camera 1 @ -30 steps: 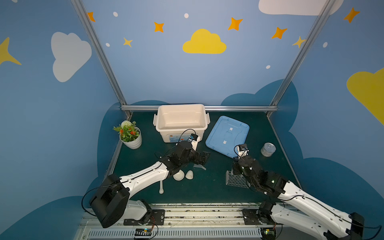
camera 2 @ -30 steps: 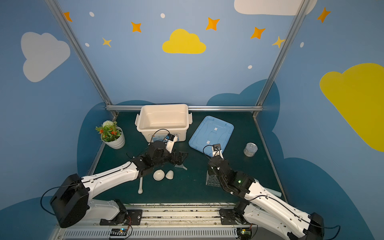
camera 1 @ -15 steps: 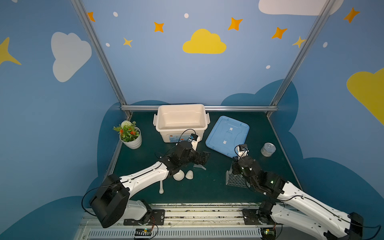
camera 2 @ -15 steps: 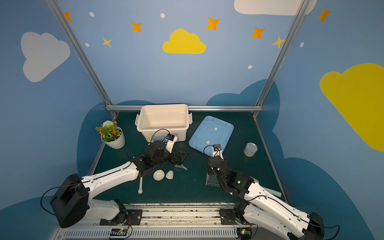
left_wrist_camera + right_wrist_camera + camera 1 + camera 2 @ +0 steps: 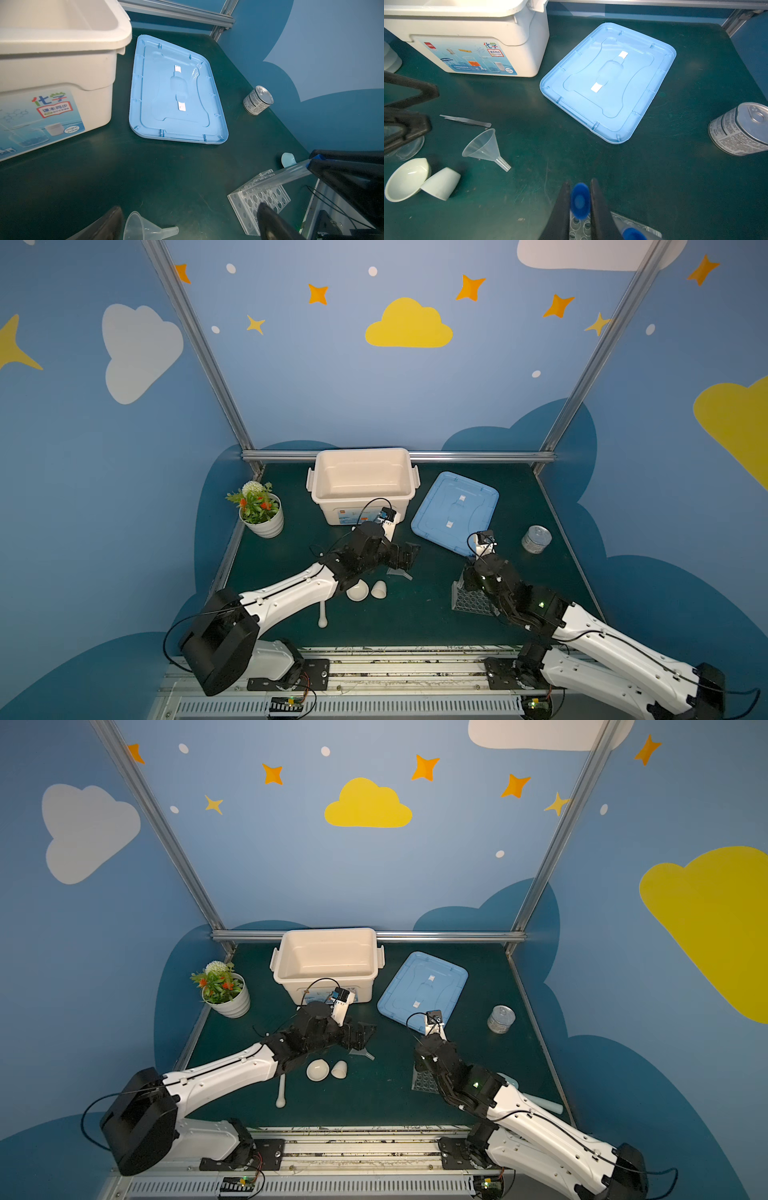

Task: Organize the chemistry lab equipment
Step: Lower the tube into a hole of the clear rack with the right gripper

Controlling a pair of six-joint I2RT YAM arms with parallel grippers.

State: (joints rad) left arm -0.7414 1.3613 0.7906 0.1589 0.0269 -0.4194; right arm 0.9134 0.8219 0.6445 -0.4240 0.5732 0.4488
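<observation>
The right hand [image 5: 580,184] is closed on a blue-capped tube [image 5: 579,200], held tilted with its lower end at the rack [image 5: 268,199] on the desk's [image 5: 654,176] front right. The left hand [image 5: 407,554] hangs wide open over the funnel [image 5: 483,145], which lies on its side near tweezers [image 5: 467,121], bowl [image 5: 405,180] and cup [image 5: 441,184].
</observation>
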